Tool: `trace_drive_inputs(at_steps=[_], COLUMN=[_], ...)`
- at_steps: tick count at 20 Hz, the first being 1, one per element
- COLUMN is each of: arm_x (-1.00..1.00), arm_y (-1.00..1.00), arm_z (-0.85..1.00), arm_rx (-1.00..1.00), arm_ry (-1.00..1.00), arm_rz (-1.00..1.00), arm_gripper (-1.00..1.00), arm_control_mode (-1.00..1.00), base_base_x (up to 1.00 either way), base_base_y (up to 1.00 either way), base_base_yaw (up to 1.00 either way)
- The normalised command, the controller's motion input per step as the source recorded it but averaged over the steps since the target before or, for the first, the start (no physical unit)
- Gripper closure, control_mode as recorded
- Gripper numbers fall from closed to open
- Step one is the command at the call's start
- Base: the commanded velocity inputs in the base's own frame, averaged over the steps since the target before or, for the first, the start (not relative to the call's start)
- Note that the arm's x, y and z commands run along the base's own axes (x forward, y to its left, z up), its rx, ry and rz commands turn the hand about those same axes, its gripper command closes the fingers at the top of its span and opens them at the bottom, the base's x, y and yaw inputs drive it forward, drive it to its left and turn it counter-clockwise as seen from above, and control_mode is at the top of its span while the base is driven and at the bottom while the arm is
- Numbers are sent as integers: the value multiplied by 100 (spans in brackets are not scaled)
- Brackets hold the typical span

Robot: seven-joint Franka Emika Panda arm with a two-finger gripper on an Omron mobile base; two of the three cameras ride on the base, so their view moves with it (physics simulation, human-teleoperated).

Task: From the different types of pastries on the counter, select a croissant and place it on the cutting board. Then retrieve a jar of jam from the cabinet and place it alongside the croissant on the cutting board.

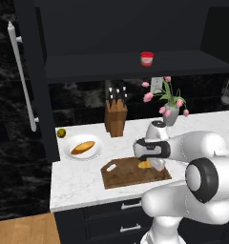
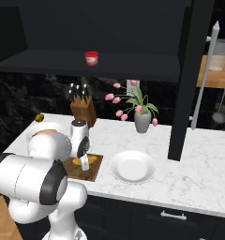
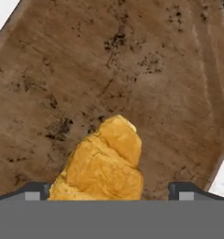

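Note:
The croissant (image 3: 102, 165) lies on the dark brown cutting board (image 3: 109, 70), small and golden-orange. My gripper (image 3: 110, 192) hovers just over it, open, with the fingertips (image 3: 37, 191) wide apart on either side and a gap at the right one. From the base cameras the croissant (image 1: 144, 165) peeks out beside the gripper (image 1: 154, 164) over the board (image 1: 121, 175). The jar of jam (image 1: 146, 58), red-lidded, stands on the shelf of the black cabinet (image 1: 116, 28). The longer loaf (image 1: 83, 147) rests on a white plate (image 1: 68, 153) on the counter (image 1: 76, 186).
A knife block (image 1: 116, 116) and a grey vase of pink tulips (image 1: 170, 114) stand behind the board. An empty white plate (image 2: 133, 166) sits right of the board (image 2: 94, 165). A small green fruit (image 1: 61, 133) lies near the cabinet's open door with its white handle (image 1: 21, 76).

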Motion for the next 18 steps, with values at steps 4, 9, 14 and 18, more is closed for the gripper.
trace_drive_inputs(at_steps=[4, 9, 14, 18], arm_x=[36, 1, -18, -22], arm_y=[-32, -20, -46, -86], arm_z=[80, 91, 95, 99], arm_rx=[0, 0, 7, 41], arm_ry=[1, 0, 0, 3], arm_rz=[0, -7, -37, -51], arm_gripper=[-100, -100, -100, -100], arm_control_mode=[-100, -100, -100, -100], base_base_x=[0, 0, 0, 0], base_base_y=[0, 0, 0, 0], base_base_yaw=[0, 0, 0, 0])
